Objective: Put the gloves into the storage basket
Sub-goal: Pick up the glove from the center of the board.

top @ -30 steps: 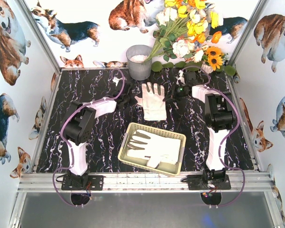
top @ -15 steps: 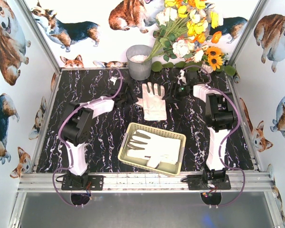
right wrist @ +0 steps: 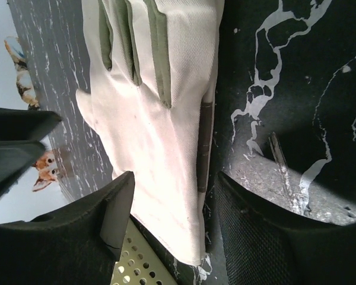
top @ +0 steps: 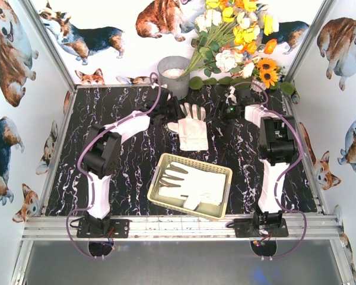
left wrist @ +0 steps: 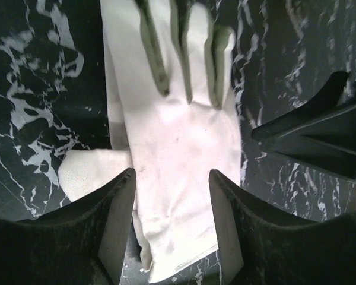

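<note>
A pile of white gloves [top: 191, 129] with grey-olive fingers lies flat on the black marble table, behind the storage basket [top: 196, 162]. More gloves [top: 196, 184] lie inside the cream basket. My left gripper [top: 171, 113] hovers at the pile's left edge, open. The top glove [left wrist: 178, 136] lies below its spread fingers [left wrist: 115, 231]. My right gripper [top: 215, 111] is at the pile's right edge, open too, over the same glove [right wrist: 154, 119]. Neither holds anything. A corner of the basket [right wrist: 136, 267] shows under the right gripper's left finger.
A grey metal bucket [top: 174, 77] stands just behind the gloves at the back wall. A bunch of artificial flowers [top: 237, 41] leans over the back right corner. Walls printed with dogs close in the table on three sides.
Both grippers have gone from shut to open. The left one has moved back and right to the gloves' left edge. The right one has barely moved.
</note>
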`<action>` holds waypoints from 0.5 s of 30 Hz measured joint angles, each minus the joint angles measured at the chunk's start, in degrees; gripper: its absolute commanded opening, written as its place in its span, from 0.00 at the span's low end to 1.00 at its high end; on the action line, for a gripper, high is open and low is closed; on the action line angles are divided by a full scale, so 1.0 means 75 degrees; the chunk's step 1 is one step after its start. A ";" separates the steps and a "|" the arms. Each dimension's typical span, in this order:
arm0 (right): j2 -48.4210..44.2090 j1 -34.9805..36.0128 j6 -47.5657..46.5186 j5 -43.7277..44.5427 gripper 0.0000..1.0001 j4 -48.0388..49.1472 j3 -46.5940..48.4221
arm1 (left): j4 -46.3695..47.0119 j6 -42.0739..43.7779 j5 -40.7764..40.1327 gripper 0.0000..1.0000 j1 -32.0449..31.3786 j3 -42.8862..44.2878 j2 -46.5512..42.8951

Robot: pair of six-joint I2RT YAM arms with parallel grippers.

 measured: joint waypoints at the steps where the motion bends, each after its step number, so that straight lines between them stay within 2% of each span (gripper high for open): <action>1: 0.0000 0.0000 0.0047 -0.0017 0.58 0.0000 0.0000 | -0.0061 -0.0006 0.0082 0.44 -0.0012 0.0067 0.0154; 9: 0.0143 0.0006 0.0224 -0.0055 0.58 0.0009 0.0000 | -0.0726 -0.0017 0.0364 0.37 -0.0020 0.0434 0.1107; 15: 0.0393 0.0067 0.0239 -0.0044 0.57 -0.0047 0.0000 | -0.0828 -0.0015 0.0358 0.30 -0.0012 0.0431 0.1198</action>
